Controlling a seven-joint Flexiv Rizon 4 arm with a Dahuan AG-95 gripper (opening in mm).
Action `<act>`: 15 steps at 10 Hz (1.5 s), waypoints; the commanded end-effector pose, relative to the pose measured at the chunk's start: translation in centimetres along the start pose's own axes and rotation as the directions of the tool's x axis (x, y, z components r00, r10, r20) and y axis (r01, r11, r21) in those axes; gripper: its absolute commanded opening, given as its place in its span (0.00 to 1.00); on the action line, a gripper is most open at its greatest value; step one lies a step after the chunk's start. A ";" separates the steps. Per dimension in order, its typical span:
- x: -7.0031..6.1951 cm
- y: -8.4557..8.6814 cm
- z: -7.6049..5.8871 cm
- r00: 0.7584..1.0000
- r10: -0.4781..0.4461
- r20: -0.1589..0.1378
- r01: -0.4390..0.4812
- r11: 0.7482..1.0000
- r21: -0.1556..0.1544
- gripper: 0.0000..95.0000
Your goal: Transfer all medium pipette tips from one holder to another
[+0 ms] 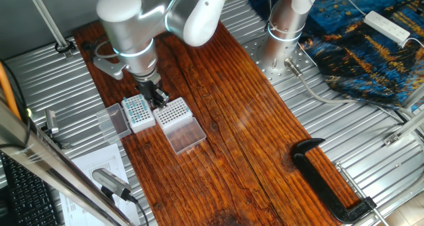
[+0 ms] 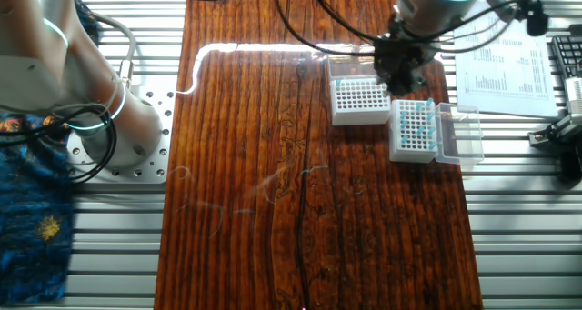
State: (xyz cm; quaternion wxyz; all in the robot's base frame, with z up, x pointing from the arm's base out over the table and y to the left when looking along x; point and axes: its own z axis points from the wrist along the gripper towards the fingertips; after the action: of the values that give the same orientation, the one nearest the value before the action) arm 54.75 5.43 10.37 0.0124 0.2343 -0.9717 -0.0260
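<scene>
The medium pipette tips [image 1: 136, 107] [image 2: 414, 123] show as teal dots in the white-sided holder [image 1: 138, 114] [image 2: 410, 131]. Its smoky lid [image 1: 112, 120] [image 2: 460, 134] lies open beside it. The clear-sided holder [image 1: 172, 111] [image 2: 358, 99] stands next to it with a white hole grid and one teal tip in a corner. Its clear lid [image 1: 186, 135] [image 2: 350, 69] lies flat. My gripper [image 1: 158, 99] [image 2: 400, 77] hangs low over the gap between the two racks, at the clear holder's corner. Its black fingers are too small to tell whether they are open or holding a tip.
A black clamp [image 1: 330, 185] grips the table's near right edge. Printed sheets [image 1: 99, 165] [image 2: 503, 65] lie beside the racks. The arm's base [image 1: 286, 24] [image 2: 95, 119], a blue patterned cloth [image 1: 361, 44] and a white power strip [image 1: 388, 26] sit off the wooden board.
</scene>
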 end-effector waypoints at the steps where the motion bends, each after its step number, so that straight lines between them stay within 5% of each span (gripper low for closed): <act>1: 0.5 0.1 -0.2 1.000 0.000 0.004 0.000 1.000 0.009 0.20; 7: 0.5 0.1 -0.2 0.986 0.163 -0.025 -0.163 0.987 0.010 0.20; 15: 0.5 0.1 -0.2 0.978 0.205 -0.032 -0.205 0.979 -0.001 0.20</act>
State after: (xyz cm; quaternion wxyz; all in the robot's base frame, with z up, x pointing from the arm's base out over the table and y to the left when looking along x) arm 54.23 5.32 10.62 0.0298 0.1327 -0.9905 -0.0221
